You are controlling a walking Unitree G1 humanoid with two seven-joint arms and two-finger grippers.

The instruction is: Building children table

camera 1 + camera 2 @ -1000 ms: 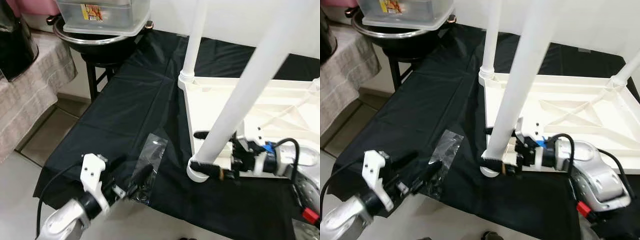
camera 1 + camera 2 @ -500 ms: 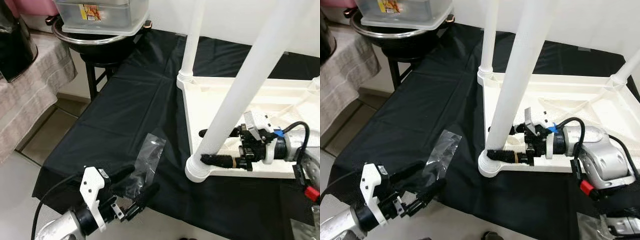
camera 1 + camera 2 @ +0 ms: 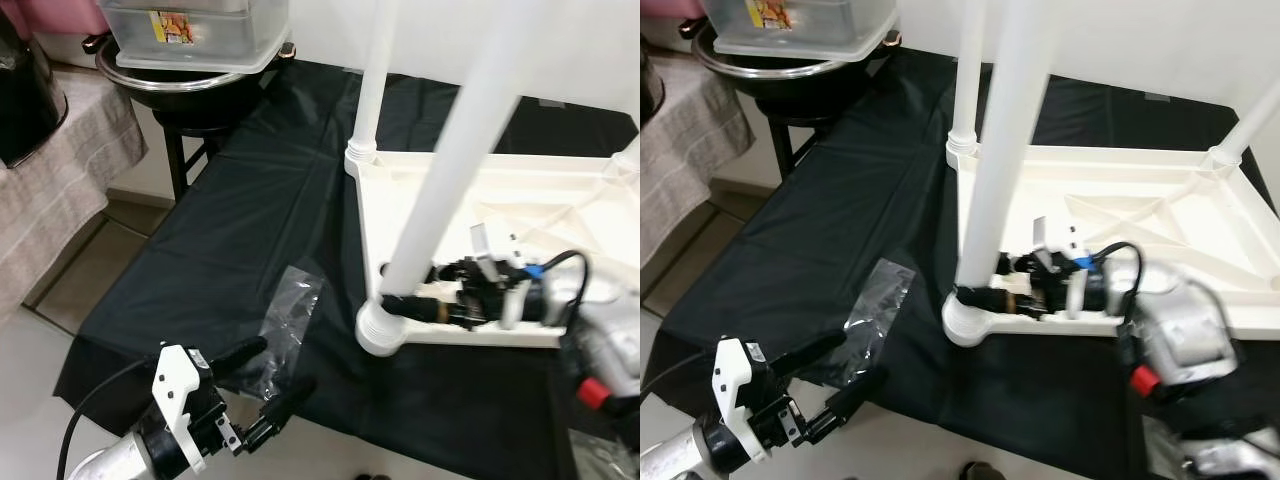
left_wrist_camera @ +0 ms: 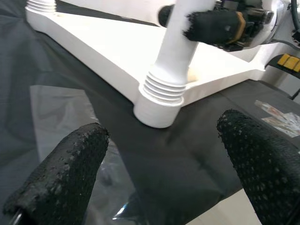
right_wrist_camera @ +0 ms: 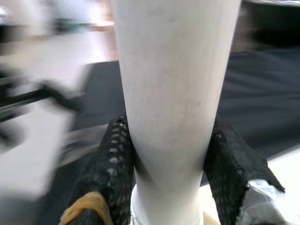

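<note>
Gripping the white plastic table leg (image 3: 440, 190) low, the right gripper (image 3: 400, 304) risks cross-threading it; left gripper (image 3: 268, 385) hangs open.

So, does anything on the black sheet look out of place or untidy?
One thing: an empty clear plastic bag lies crumpled on the black sheet, beside the upturned white table. It sits close to the open left gripper. The right gripper clamps the near leg at its base, which looks normal.

Blk sheet (image 3: 250, 210), pale floor (image 3: 30, 340)
</note>
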